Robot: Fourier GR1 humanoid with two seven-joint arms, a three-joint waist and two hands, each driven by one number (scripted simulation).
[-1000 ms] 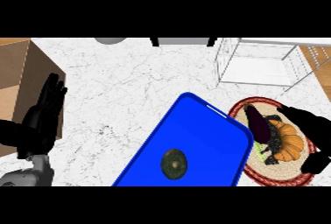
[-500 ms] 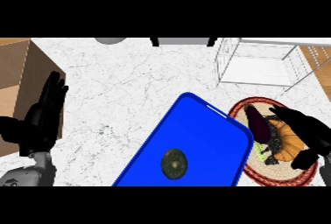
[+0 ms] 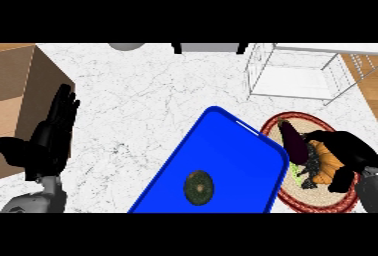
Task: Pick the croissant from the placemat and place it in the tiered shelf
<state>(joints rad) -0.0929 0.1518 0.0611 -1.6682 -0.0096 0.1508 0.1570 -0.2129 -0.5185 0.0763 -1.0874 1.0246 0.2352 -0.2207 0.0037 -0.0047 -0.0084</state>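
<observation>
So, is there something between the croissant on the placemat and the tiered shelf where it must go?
Nothing visible blocks that path. The croissant lies on the round placemat under the right hand, whose fingers curl round it. The tiered shelf stands just beyond the placemat, with only bare counter between. A dark purple item lies beside the croissant, not in the way.

The counter [image 3: 162, 100] looks like white veined marble. The tray [image 3: 229, 165] left of the right hand [image 3: 347, 155] is glossy blue plastic; the mat [image 3: 325, 195] under it looks woven; the shelf [image 3: 299, 75] beyond is thin white wire.
</observation>
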